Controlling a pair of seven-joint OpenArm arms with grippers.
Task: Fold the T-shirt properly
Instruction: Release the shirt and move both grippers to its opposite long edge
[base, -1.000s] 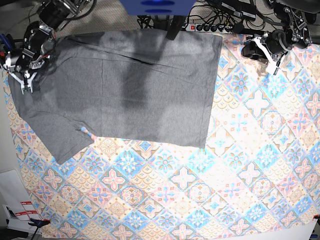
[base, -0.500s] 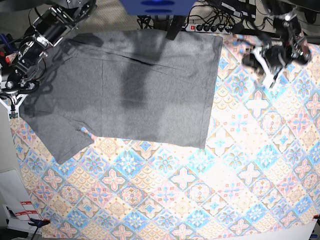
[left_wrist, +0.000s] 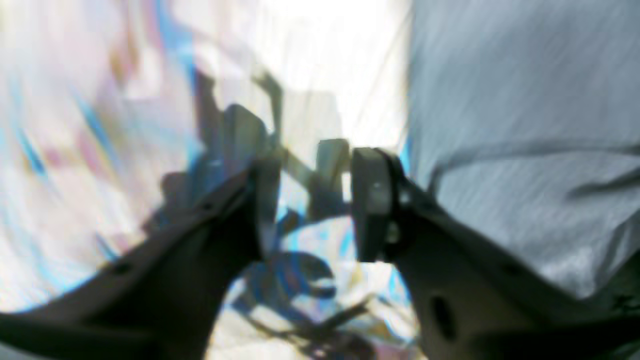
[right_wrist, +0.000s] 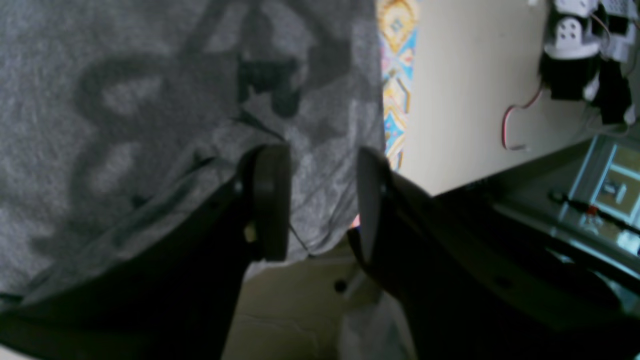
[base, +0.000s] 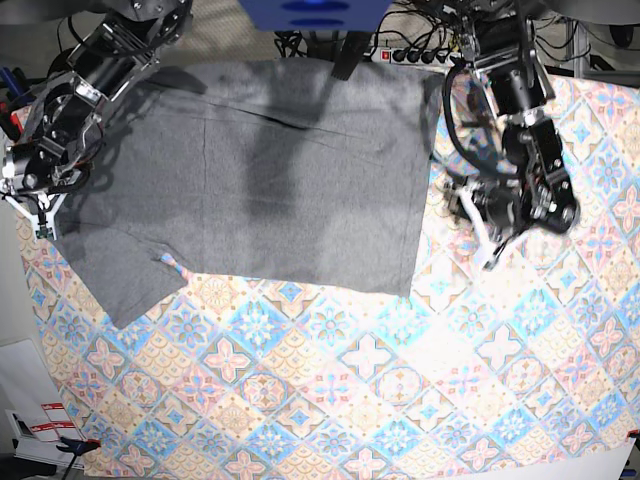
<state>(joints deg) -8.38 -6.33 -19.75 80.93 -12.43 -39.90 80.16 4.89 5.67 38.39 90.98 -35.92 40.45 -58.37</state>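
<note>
Plain heather-grey knit T-shirt (base: 260, 170) spread flat at worktop's far-left corner. Right gripper (right_wrist: 320, 205) released at its left sleeve edge; left gripper (left_wrist: 310, 200) released over tile-patterned cloth (base: 420, 380), beside hem.

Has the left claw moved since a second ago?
Yes. The left claw went toward the T-shirt, now near its hem, farther from the power strip.
</note>
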